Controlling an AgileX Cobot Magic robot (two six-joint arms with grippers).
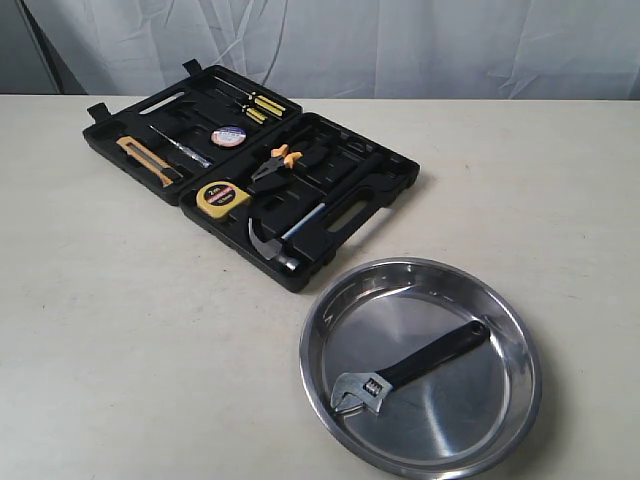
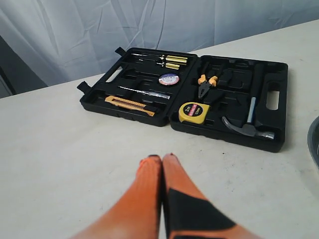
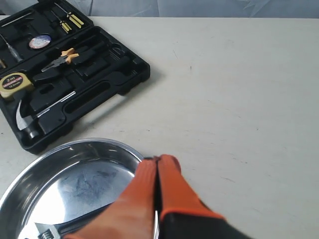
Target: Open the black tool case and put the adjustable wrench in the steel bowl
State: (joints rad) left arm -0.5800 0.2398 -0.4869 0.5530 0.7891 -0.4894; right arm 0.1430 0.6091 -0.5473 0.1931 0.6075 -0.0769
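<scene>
The black tool case (image 1: 330, 235) lies open flat on the table, also seen in the left wrist view as the case (image 2: 271, 144) and in the right wrist view as the case (image 3: 127, 79). The adjustable wrench (image 1: 410, 370) rests inside the steel bowl (image 1: 520, 345), silver head toward the front. In the right wrist view the bowl (image 3: 75, 174) shows the wrench (image 3: 47, 231) low in it. My left gripper (image 2: 162, 157) is shut and empty above bare table, short of the case. My right gripper (image 3: 158, 159) is shut and empty over the bowl's rim. Neither gripper shows in the exterior view.
The case holds a claw hammer (image 1: 285, 235), orange-handled pliers (image 1: 275, 162), a yellow tape measure (image 1: 222, 196), screwdrivers (image 1: 262, 105), a tape roll (image 1: 228, 136) and a utility knife (image 1: 145, 160). A pale curtain (image 1: 400, 40) hangs behind the beige table (image 1: 130, 330).
</scene>
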